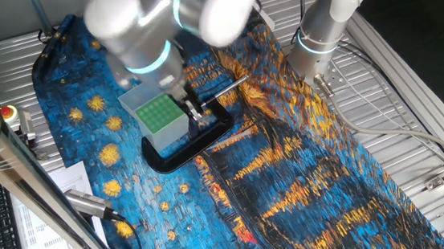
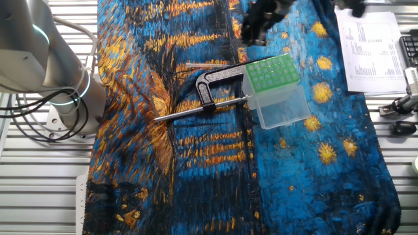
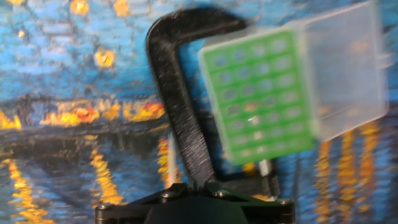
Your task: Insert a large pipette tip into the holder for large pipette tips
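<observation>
- One fixed view: the blurred silver-and-white arm is hanging over the translucent whitish plastic box with a bright green grid top [image 1: 160, 117], which is sitting inside the black C-shaped metal clamp [image 1: 204, 143] on the painted blue-and-orange cloth [image 1: 298, 171]. The fingers are visible beside the box.
- The other fixed view: the dark gripper [image 2: 261, 23] is hovering near the box; a slender whitish tip [image 2: 202, 64] seems to be lying on the cloth beside the clamp, so insertion is likely still pending.
- Hand view: the grid's holes are looking empty; whether the fingers are spread or pinching, I cannot tell.
</observation>
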You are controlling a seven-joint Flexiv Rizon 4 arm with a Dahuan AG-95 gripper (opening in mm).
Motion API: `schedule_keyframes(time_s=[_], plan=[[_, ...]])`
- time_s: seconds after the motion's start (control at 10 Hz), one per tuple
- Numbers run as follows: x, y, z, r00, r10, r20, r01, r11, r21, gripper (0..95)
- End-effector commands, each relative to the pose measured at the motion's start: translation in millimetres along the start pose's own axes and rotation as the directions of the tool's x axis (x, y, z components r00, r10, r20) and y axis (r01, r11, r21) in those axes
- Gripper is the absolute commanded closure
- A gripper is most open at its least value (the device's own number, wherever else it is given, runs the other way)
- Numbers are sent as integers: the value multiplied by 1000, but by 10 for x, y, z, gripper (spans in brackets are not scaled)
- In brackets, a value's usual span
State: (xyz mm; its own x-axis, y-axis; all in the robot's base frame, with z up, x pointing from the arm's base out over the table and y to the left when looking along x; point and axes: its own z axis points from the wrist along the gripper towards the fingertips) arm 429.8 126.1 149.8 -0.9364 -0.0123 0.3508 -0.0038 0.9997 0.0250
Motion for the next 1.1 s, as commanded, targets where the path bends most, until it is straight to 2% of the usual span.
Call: schedule_keyframes(time_s=[0.1, 0.2, 0.4, 0.7, 1.1], plan=[[121, 151, 127, 998, 64, 23, -64, 998, 4, 760], [211, 263, 260, 996, 92, 21, -92, 996, 0, 760], [267, 325, 387, 995, 99, 30, -99, 995, 1, 760], [260, 325, 408, 994, 101, 37, -101, 995, 10, 760], [264, 327, 425, 992, 121, 19, -121, 993, 10, 760]])
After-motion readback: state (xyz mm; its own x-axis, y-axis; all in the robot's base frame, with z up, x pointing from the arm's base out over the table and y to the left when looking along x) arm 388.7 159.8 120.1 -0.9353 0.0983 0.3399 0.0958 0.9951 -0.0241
